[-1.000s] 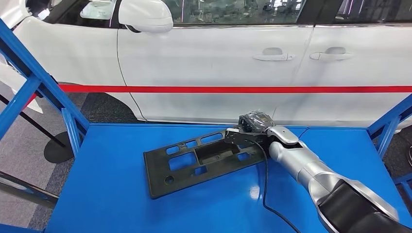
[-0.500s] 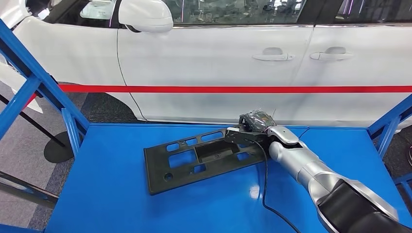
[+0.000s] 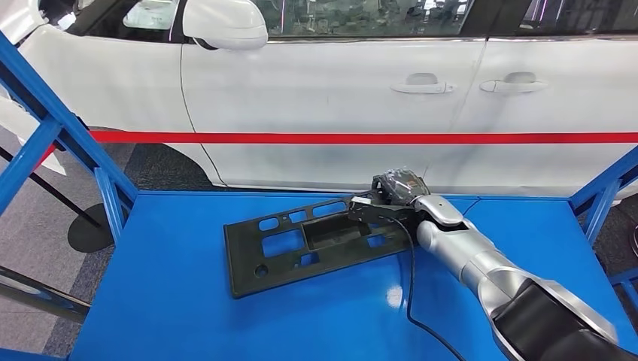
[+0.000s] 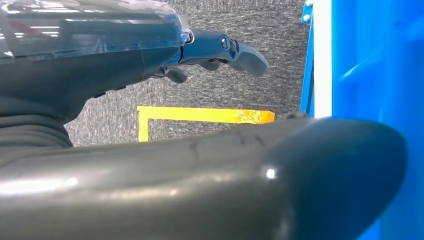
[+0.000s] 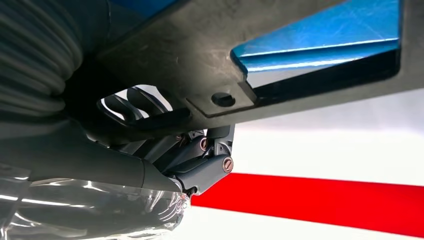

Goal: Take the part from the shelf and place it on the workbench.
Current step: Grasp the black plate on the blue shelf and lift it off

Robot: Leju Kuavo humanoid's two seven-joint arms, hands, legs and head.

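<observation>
Head view, right hand [image 3: 393,194] gripping flat black slotted part [image 3: 312,244], glossy blue workbench [image 3: 188,316]

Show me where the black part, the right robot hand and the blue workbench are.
black part [image 3: 301,252], head view, on its flat middle beside the cutouts.
right robot hand [image 3: 387,197], head view, on the hand's middle at the part's end.
blue workbench [image 3: 173,308], head view, on bare tabletop.

Right arm [image 3: 466,252]: silver rounded segments, matte black cover nearest the body. Thin black cable [image 3: 411,278] runs along it, looping off the forearm. Right hand [image 3: 391,192]: dark grey-black, clear glossy wrap over the back, grey ribbed cover, small brass-toned screws at finger pivots. Left hand [image 4: 220,50]: dark blue-grey fingers, round screw, smooth glossy thumb.
</observation>
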